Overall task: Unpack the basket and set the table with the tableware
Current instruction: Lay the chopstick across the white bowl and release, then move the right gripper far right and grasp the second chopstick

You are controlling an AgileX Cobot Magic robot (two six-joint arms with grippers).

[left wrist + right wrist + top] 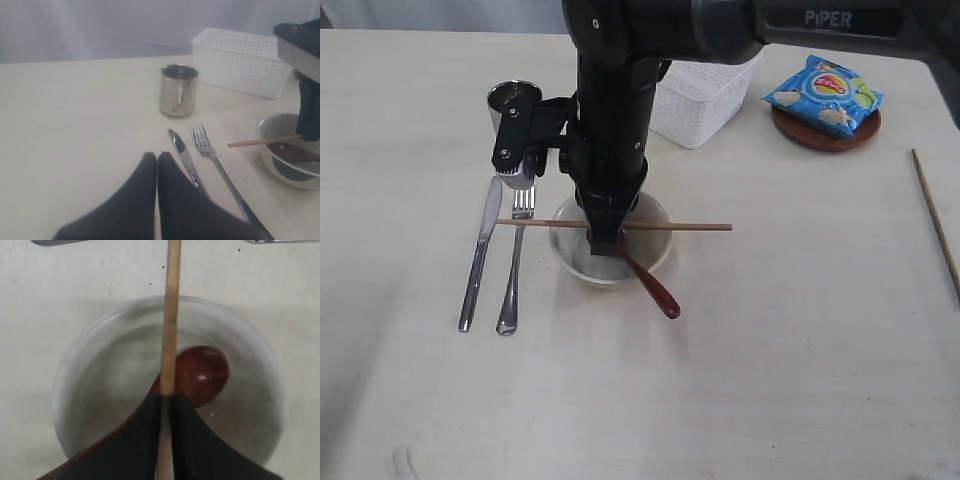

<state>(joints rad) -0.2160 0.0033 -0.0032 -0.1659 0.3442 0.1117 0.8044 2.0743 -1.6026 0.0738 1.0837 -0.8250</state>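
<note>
One chopstick (170,315) sits pinched in the right gripper (163,399) over the bowl (95,385); left gripper (157,159) pressed together

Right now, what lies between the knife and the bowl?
The fork, lying parallel beside the knife, tines toward the steel cup; the exterior view shows it. The chopstick in the right claw also pokes out over that gap.

This looks like a robot test lab staged for dining: a bare pale cream wood-grain counter (770,350), a plain grey-white curtain backdrop (100,25) and a black robot arm (620,90) marked PIPER.
</note>
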